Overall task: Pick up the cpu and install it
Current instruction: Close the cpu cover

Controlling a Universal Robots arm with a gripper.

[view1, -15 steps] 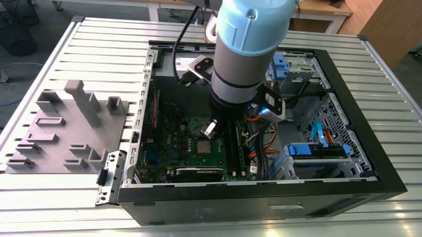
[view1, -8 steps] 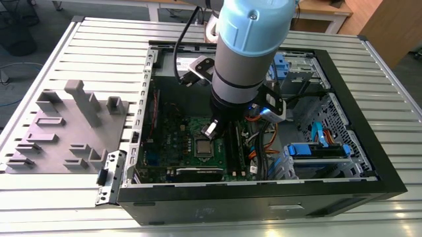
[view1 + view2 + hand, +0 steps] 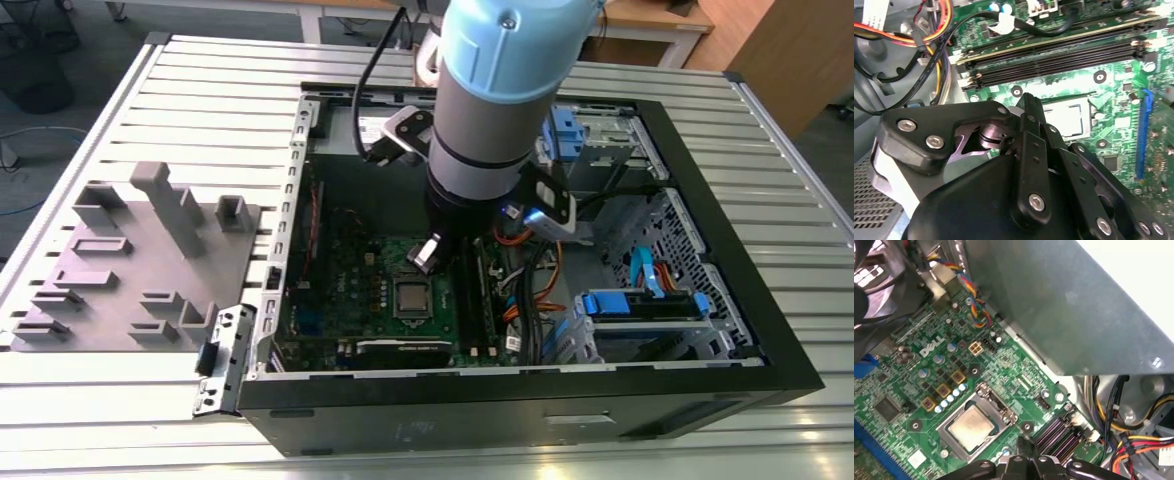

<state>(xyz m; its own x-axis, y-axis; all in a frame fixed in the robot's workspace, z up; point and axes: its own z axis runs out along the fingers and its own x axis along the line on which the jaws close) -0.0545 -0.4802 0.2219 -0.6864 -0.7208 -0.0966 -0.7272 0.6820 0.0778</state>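
- The small square dull-silver cpu (image 3: pixel 971 427) is lying flat in its metal socket frame (image 3: pixel 985 399) on the green circuit board (image 3: pixel 929 365).
- The black gripper (image 3: pixel 424 255) is hovering just above it; its jaws are shut on nothing.
- The black computer case (image 3: pixel 561 405) is resting on a ribbed aluminium table (image 3: pixel 200 80).

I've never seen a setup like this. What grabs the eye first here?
The thick grey and blue arm plunging into an open computer case on a slatted table. Beneath its hand lies a green circuit board, with the silver cpu sitting in its socket frame.
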